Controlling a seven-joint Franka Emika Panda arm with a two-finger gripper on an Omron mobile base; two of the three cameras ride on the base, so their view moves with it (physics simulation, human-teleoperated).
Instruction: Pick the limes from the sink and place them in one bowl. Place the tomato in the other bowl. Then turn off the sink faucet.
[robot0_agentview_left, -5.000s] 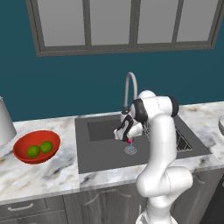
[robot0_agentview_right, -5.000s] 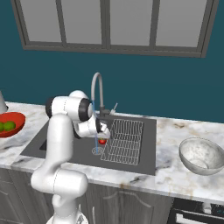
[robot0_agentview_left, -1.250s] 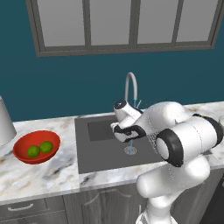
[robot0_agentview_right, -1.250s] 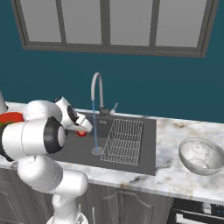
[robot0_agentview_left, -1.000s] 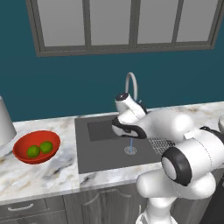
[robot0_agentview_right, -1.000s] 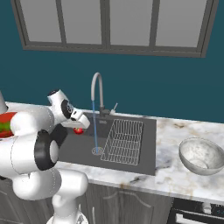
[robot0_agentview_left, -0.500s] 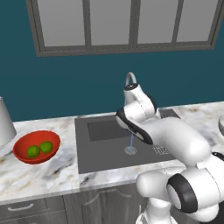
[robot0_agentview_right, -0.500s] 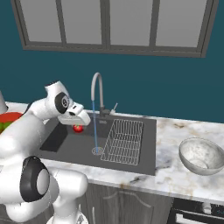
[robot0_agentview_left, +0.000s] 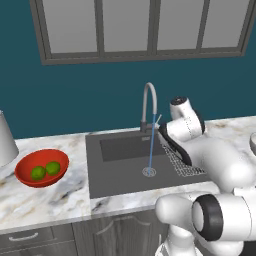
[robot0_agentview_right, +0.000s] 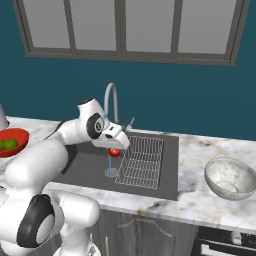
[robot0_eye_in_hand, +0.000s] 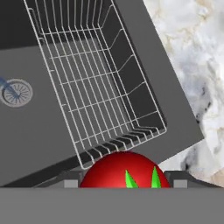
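The tomato (robot0_agentview_right: 114, 151) is being held clamped in the pincer (robot0_agentview_right: 116, 148) at frame centre-left, above the sink (robot0_agentview_right: 90, 167). Water is being run from the faucet (robot0_agentview_right: 111, 102). Two limes (robot0_agentview_left: 45, 170) are being kept in the red bowl (robot0_agentview_left: 30, 177) at left.
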